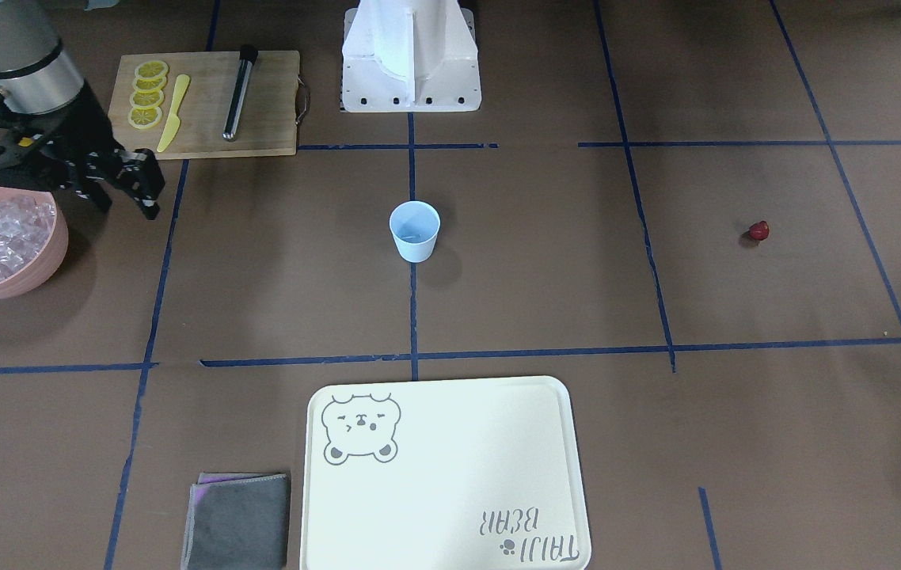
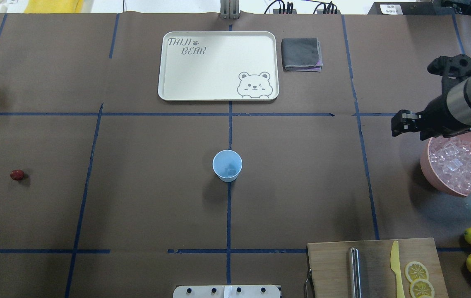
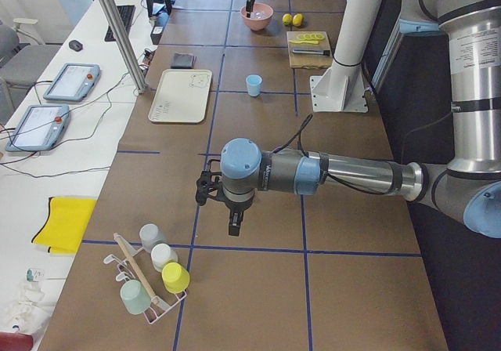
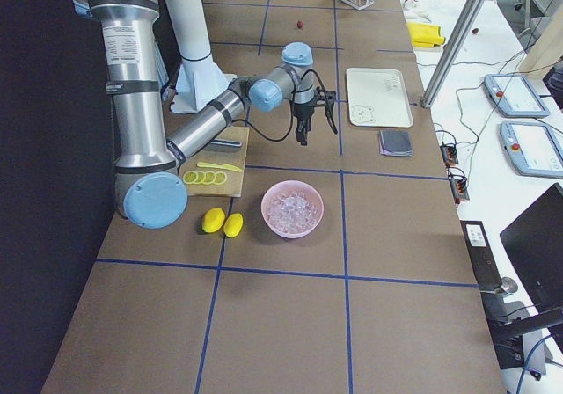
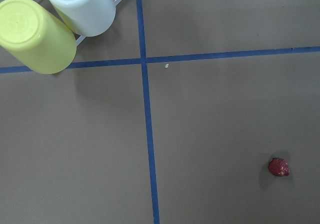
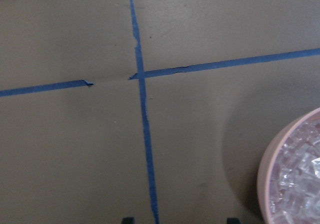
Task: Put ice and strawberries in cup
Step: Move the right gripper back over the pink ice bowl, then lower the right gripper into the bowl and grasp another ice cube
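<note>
Pink bowl [image 2: 429, 176] holds ice [image 2: 457, 163]; right fingers [image 1: 148, 194] spread empty, left fingers [image 3: 232, 222] unclear.

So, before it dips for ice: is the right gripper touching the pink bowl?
Apart. In the exterior right view the right gripper hangs beyond the pink bowl, with bare table plainly showing between them.
</note>
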`<state>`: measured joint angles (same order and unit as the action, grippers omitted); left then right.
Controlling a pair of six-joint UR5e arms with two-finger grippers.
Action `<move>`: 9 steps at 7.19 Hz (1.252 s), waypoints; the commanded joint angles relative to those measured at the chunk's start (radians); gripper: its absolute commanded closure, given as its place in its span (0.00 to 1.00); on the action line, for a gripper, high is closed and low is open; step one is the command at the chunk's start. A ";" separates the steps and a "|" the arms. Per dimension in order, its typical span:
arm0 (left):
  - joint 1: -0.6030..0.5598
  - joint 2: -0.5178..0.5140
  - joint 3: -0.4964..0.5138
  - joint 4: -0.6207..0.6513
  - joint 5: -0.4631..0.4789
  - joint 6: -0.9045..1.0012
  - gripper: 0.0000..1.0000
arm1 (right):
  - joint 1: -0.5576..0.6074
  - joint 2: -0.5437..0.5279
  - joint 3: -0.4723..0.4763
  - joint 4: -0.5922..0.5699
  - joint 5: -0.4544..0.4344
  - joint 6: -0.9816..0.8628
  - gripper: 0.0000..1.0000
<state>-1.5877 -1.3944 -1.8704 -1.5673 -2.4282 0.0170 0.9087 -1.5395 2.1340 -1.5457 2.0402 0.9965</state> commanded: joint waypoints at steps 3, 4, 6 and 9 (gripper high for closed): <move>0.000 0.009 -0.012 0.001 0.000 0.000 0.00 | 0.114 -0.116 -0.137 0.074 0.124 -0.193 0.27; 0.000 0.009 -0.012 0.001 0.000 0.000 0.00 | 0.115 -0.151 -0.181 0.166 0.129 -0.203 0.26; 0.000 0.009 -0.012 0.001 0.000 0.000 0.00 | 0.115 -0.166 -0.215 0.237 0.185 -0.205 0.23; 0.000 0.009 -0.013 0.000 0.000 0.000 0.00 | 0.115 -0.174 -0.239 0.239 0.183 -0.213 0.24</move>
<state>-1.5877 -1.3852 -1.8828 -1.5676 -2.4283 0.0169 1.0228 -1.7111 1.9043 -1.3084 2.2228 0.7860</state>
